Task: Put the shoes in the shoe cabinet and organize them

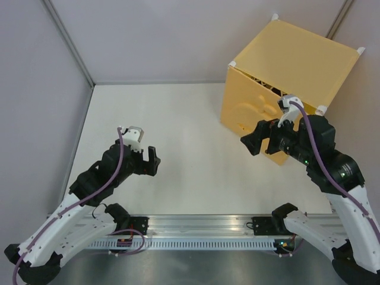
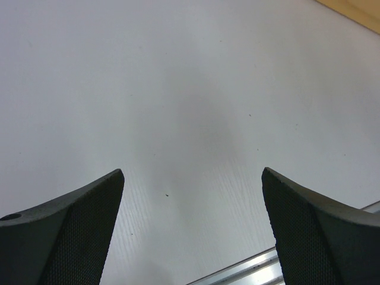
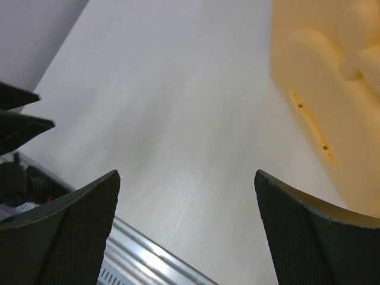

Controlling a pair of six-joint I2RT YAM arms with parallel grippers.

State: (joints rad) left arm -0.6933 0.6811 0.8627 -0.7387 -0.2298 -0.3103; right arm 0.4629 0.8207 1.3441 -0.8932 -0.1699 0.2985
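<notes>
The yellow-orange shoe cabinet stands at the back right of the table. Its door, embossed with a face, lies against the front with a thin dark gap along the top edge. No shoes show in any view. My right gripper is open and empty, hovering just in front of the door; the right wrist view shows it over bare table with the door at its right. My left gripper is open and empty over the table's left middle; a corner of the cabinet shows in its view.
The white table is enclosed by grey walls at the back and left. A metal rail carrying the arm bases runs along the near edge; it also shows in the right wrist view.
</notes>
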